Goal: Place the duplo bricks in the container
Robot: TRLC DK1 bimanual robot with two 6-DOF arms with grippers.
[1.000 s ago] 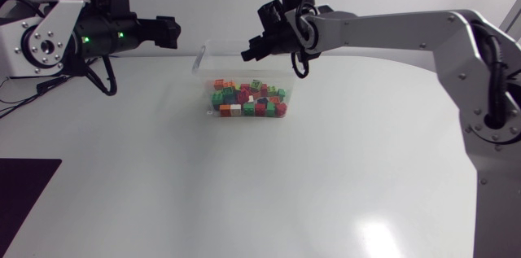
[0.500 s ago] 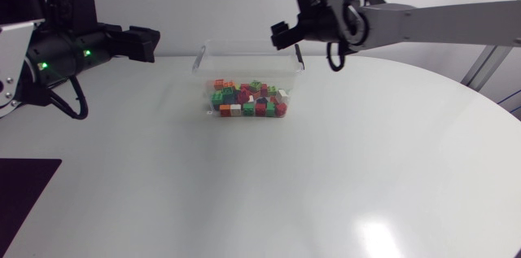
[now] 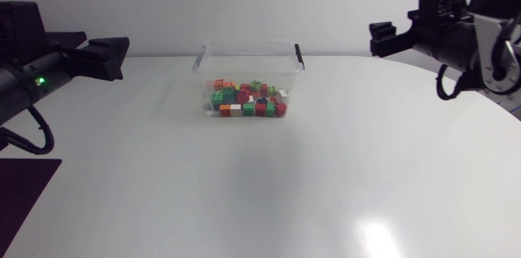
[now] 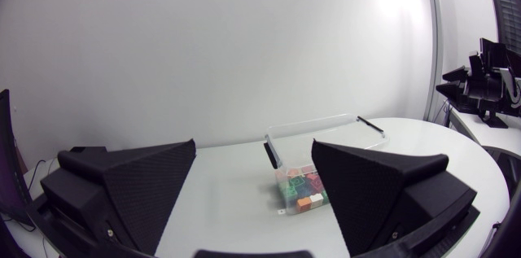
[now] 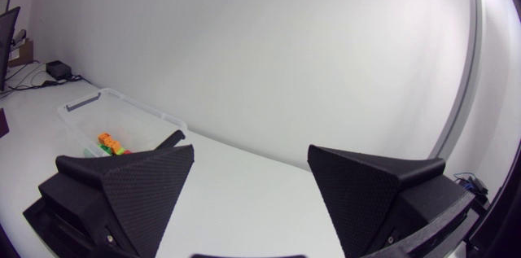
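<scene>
Duplo bricks [image 3: 247, 100], red, green, orange and white, heaped inside clear container [image 3: 244, 43] at far middle of table [image 3: 285, 185]. Container upright, no lid on it. Left hand [image 3: 108, 57] released, fingers spread wide, at table's left side, well apart from container and pointing toward it. Right hand [image 3: 381, 40] also released, fingers spread, at table's far right, well apart from container.

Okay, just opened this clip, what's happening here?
Nothing is being handled right now. The duplo bricks lie in the clear container on the table. The left end effector and right end effector hang open and empty at either side, apart from it. No loose bricks show outside it.
</scene>
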